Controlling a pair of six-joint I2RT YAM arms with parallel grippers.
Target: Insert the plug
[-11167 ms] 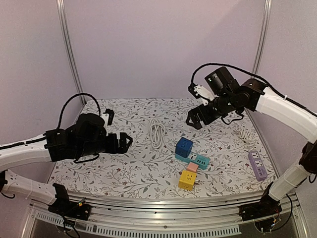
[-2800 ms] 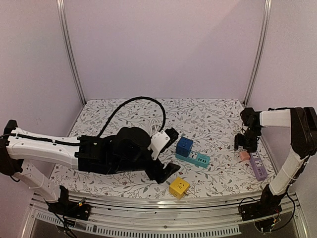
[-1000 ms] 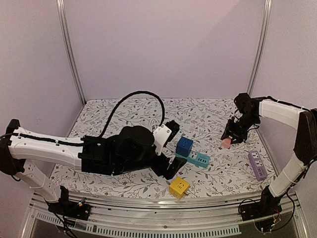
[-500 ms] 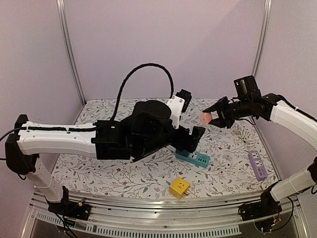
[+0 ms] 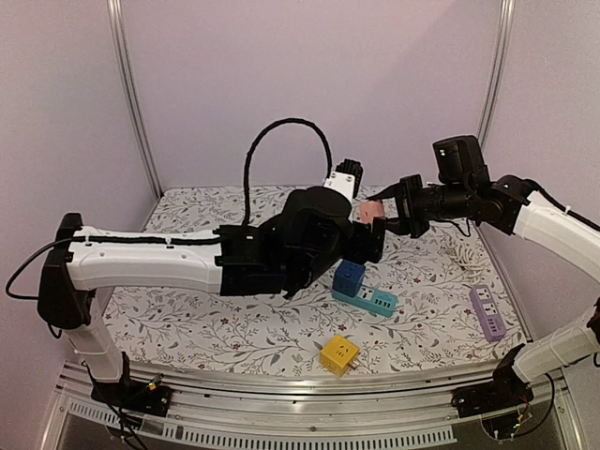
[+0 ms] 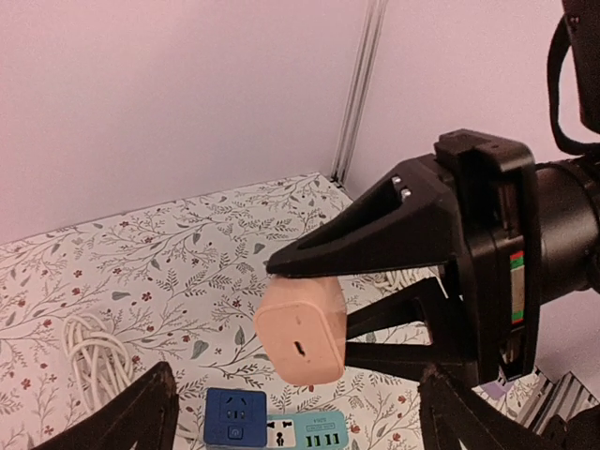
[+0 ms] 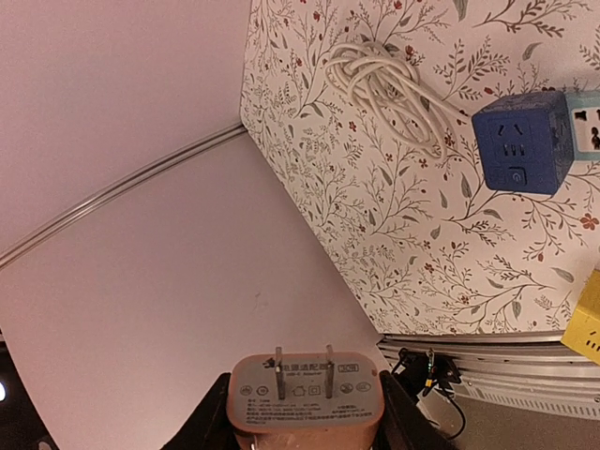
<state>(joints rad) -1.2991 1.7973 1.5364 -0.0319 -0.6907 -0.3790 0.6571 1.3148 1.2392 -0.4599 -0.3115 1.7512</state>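
The right pincer is clenched on the pink plug, holding it in the air above the surface with the prongs facing back toward its own wrist. The left pincer faces the plug with its fingers spread wide, not touching it. Below lie a blue cube touching a teal strip, a yellow cube, a purple strip and a coiled cable.
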